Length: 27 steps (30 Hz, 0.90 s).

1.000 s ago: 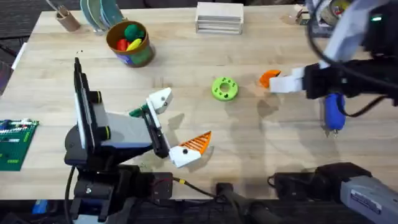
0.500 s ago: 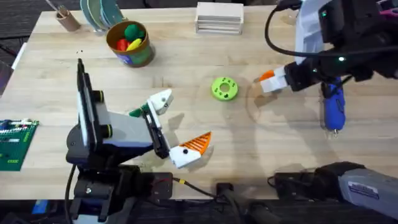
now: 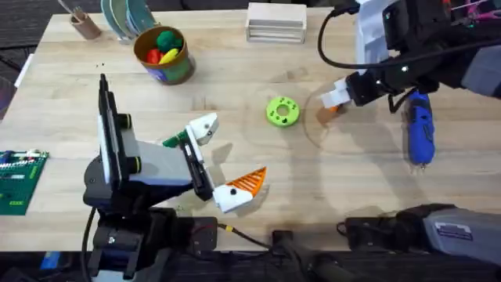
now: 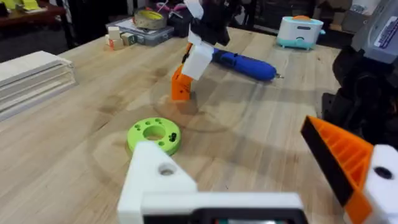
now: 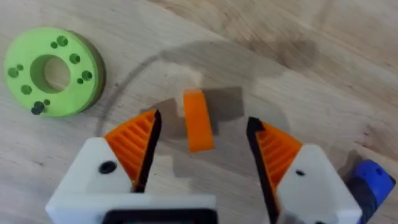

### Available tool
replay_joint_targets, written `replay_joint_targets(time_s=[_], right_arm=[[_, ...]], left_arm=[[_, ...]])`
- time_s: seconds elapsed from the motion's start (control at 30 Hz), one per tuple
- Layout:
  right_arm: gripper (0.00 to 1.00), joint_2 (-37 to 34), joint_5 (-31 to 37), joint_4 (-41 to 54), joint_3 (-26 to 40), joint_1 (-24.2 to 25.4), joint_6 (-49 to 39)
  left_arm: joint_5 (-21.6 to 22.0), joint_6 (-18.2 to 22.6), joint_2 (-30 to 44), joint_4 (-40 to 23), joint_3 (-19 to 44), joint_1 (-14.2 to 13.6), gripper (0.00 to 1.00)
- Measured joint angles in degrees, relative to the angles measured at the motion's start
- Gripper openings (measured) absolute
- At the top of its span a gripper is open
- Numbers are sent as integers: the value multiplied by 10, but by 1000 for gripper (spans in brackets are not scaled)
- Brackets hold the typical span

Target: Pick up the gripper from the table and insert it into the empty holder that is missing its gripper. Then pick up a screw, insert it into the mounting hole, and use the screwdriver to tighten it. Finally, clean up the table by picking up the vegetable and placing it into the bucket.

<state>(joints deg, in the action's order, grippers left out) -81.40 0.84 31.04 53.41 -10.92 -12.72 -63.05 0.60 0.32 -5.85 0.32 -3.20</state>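
Right end effector (image 5: 199, 155) hangs over the worktop (image 3: 235, 117) with its orange pads (image 5: 134, 146) spread apart, the gripper (image 5: 198, 121) lying between them, untouched, beside the green disc (image 3: 282, 110); left end effector (image 3: 227, 160) sits open, one finger the empty holder (image 3: 202, 125)

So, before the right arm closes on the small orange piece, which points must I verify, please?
1. Right gripper open: ok.
2. Orange gripper piece lies between the two pads: ok.
3. Piece free of the green disc: ok, apart.
4. Screwdriver out of the way: ok, beside the arm.
5. Empty holder on the left gripper ready, tip missing: ok.
6. Height of the pads above the table: cannot tell.
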Motion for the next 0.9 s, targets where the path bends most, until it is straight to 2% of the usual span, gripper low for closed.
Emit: replay_joint_targets(time_s=[0.3,0.67,0.77,0.87,0.9], right_arm=[[672,0,0,3,0,0,-6],[468,0,0,6,0,0,-7],[331,0,0,6,0,0,-7],[59,0,0,5,0,0,-10],[23,0,1,5,0,0,-12]], left_arm=[[0,0,0,0,0,0,993],[-1,0,0,0,0,0,993],[-1,0,0,0,0,0,993],[-2,0,0,0,0,0,993],[-2,0,0,0,0,0,993]])
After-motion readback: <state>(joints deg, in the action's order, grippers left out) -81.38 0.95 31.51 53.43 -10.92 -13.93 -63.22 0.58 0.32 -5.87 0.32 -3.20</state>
